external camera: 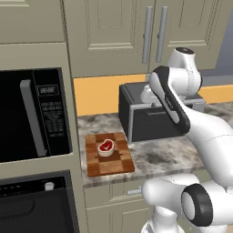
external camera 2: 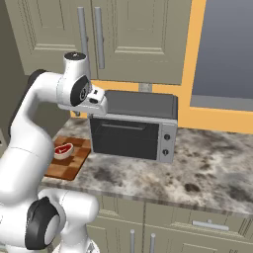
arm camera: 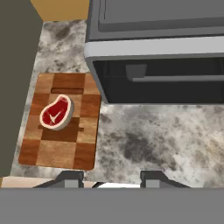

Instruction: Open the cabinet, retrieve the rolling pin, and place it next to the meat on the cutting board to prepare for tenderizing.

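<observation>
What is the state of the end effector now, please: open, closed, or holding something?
End effector: open, holding nothing; its fingertips hover apart above the counter, beside the cutting board.

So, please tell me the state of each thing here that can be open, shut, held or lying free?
Beige wall cabinet with long silver bar handles: both doors shut.
Dark toaster oven with glass door: door shut.
Black built-in microwave: door shut.
Small raw red steak: lying on the board, untouched.
Checkered brown wooden cutting board: flat on the counter.
Tool: jaws apart, holding nothing.
</observation>
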### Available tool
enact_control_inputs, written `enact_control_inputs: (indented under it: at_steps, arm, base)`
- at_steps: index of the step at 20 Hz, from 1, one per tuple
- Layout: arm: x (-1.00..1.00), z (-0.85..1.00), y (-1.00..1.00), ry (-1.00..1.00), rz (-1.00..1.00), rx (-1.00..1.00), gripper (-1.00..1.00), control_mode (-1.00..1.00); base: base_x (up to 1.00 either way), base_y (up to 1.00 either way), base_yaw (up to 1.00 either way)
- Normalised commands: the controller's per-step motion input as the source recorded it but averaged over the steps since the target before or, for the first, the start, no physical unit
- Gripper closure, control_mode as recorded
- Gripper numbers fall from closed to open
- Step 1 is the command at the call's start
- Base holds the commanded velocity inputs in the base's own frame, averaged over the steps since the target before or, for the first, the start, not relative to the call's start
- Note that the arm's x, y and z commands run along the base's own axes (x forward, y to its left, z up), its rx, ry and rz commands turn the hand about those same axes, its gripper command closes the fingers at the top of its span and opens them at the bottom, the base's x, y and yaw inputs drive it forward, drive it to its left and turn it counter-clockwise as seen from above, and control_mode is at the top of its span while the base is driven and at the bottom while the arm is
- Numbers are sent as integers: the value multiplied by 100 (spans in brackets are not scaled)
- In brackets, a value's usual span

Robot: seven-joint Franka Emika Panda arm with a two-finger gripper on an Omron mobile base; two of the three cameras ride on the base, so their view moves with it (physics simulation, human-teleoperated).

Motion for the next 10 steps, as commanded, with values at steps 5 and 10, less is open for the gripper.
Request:
enact_control_inputs:
  at_steps: [5,10]
  arm:
    - [-10,0,-7,-2,0,0,-100,-100]
    - [-61,45,-1,-34,0,2,-100,-100]
  base:
    - [0,0,0]
    - [0,0,0]
